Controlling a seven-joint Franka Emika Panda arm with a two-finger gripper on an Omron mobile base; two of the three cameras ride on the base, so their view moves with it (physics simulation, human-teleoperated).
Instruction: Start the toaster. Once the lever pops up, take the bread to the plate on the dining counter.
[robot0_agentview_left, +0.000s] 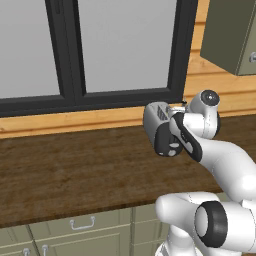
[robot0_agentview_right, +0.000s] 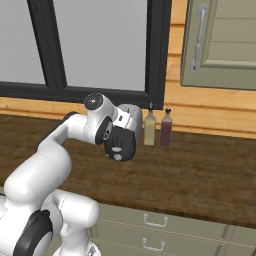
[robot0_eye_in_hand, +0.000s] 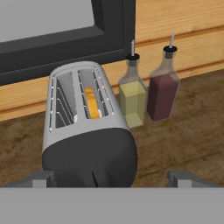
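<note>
Hovering wide open w/ nothing held, gripper (robot0_eye_in_hand: 112, 177) sits just above toaster (robot0_eye_in_hand: 87, 131) on table (robot0_eye_in_hand: 183, 140), bread (robot0_eye_in_hand: 92, 103) in right slot, two bottles beside.

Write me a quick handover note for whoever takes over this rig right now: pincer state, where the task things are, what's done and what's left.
Pincer: open, empty, hovering just in front of the toaster.
Bread: sitting in the toaster's right-hand slot as the hand view shows it; the other slot looks empty.
Toaster stands on the wooden counter below the window, with an oil bottle and a dark red bottle beside it.
Done: arm brought up to the toaster.
Left: apparently wait for the lever to pop, lift the bread out, carry it to the plate on the dining counter.
</note>
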